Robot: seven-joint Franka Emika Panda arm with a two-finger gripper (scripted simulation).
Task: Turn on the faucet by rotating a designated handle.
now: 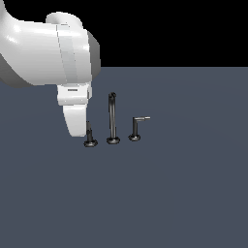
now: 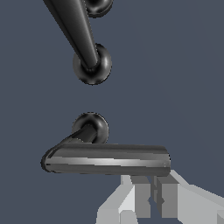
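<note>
- Dark slate-grey flooring (image 1: 184, 193) is spread under everything, with plain black shown beyond its far edge.
- Three dark metal pieces of the faucet (image 1: 112, 118) are set in a row on that surface; the tall thin spout (image 1: 112, 116) is placed in the middle on a round base.
- To the exterior view's left of the spout, the handle (image 1: 90, 138) is found, its round base resting on the floor and its lever hidden by the arm.
- In the wrist view the handle's lever (image 2: 107, 159) is seen as a thick horizontal bar joined to the post at one end.
- To the exterior view's right of the spout, the twin handle (image 1: 135, 128) is placed, its pale lever pointed away from the spout.
- The white arm (image 1: 48, 53) is lowered over the handle, well apart from the twin handle.
- The gripper (image 2: 153, 197) is held just beside the free end of the lever; its pale fingers (image 2: 140, 199) are seen close together with only a narrow gap, and nothing is pinched between them.
</note>
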